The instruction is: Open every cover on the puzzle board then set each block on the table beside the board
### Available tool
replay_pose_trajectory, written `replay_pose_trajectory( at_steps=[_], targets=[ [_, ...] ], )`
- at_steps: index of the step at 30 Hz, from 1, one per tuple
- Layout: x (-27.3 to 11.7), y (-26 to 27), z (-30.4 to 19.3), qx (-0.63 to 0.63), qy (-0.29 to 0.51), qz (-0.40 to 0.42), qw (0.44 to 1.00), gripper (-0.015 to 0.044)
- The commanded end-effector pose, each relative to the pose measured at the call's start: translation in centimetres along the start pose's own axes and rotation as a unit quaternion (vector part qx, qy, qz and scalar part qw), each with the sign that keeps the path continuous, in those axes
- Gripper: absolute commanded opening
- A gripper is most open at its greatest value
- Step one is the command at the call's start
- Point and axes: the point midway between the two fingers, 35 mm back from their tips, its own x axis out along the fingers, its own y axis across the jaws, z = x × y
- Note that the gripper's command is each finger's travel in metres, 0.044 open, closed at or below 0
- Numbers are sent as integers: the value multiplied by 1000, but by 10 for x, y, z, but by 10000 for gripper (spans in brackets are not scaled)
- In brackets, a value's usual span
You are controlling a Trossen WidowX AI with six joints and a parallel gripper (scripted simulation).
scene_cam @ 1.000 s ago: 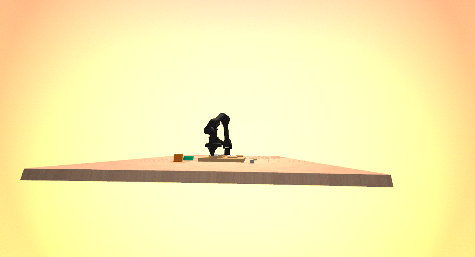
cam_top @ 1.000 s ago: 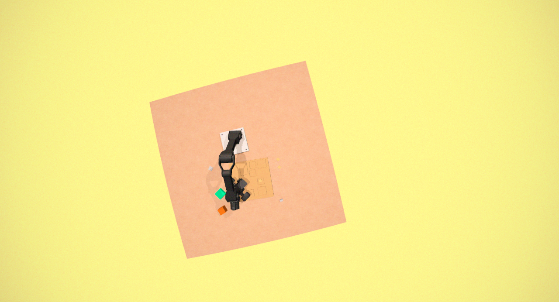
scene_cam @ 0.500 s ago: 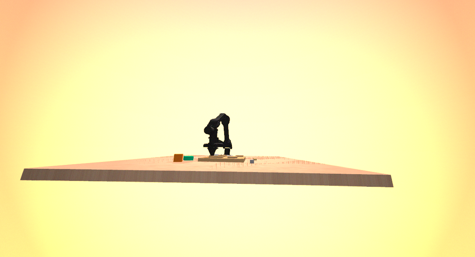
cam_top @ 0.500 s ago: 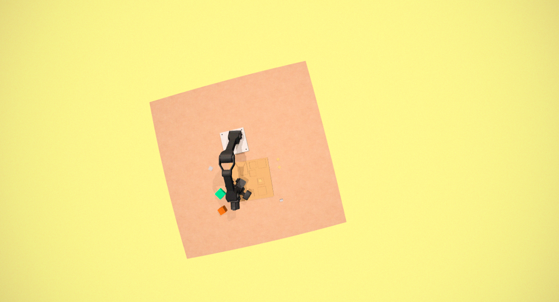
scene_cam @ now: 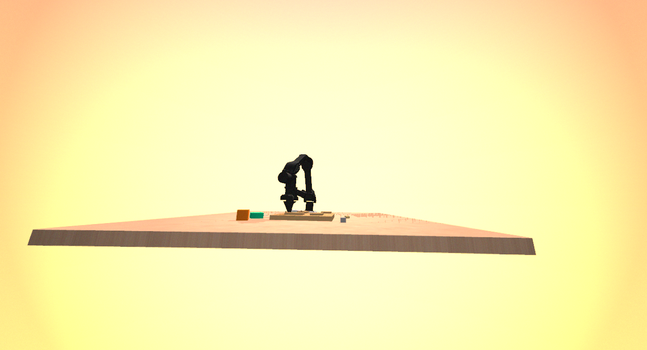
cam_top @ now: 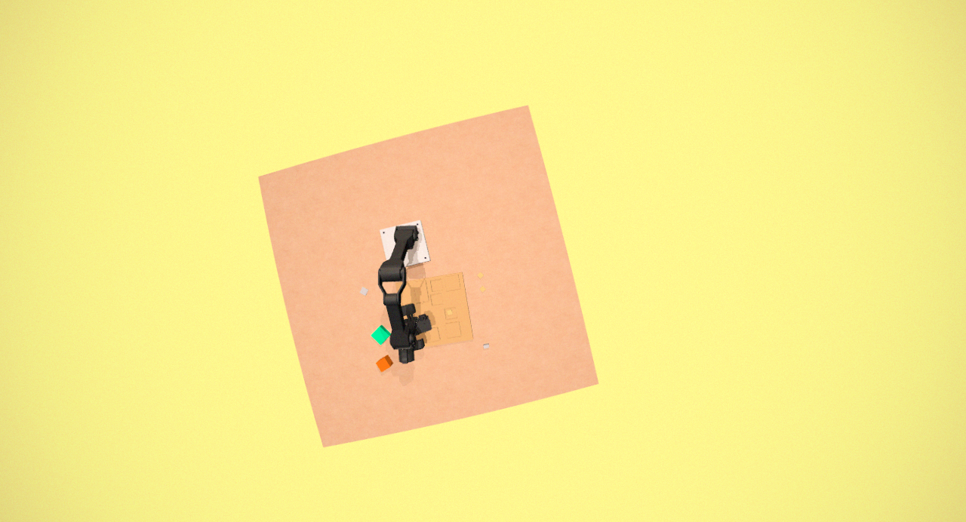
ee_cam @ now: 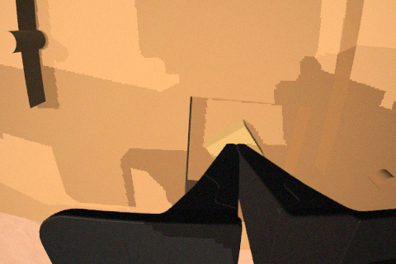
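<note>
The tan puzzle board (cam_top: pixel 466 323) (scene_cam: pixel 301 217) (ee_cam: pixel 99 120) lies on the table, partly under my arm. My gripper (scene_cam: pixel 289 210) (ee_cam: pixel 234 153) is shut, its tips together, pointing down low over the board; in the top view the arm hides the tips. In the wrist view a pale yellow block (ee_cam: pixel 233 135) sits turned inside a square well, just beyond the tips and partly hidden by them. A dark slot (ee_cam: pixel 25 4) with a knob (ee_cam: pixel 34 40) across it is at the upper left. Another pale yellow block (cam_top: pixel 450 311) shows in a well right of the arm. Other cover positions are unclear.
Two small yellow blocks (cam_top: pixel 480 275) (cam_top: pixel 482 289) lie right of the board. A grey cube (cam_top: pixel 485 346) (scene_cam: pixel 342 219) lies at the lower right, another grey piece (cam_top: pixel 363 290) left. A green block (cam_top: pixel 379 334) (scene_cam: pixel 257 215) and an orange block (cam_top: pixel 383 363) (scene_cam: pixel 242 215) lie left of the gripper.
</note>
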Motion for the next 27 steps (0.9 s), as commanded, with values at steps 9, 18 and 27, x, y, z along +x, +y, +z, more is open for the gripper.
replay_pose_trajectory(
  at_steps=[9,18,27],
  targets=[
    [-12,1,-1,489,-3,-6,872,0],
    [-12,1,-1,489,-3,-6,872,0],
    [-12,1,-1,489,-3,-6,872,0]
  ],
)
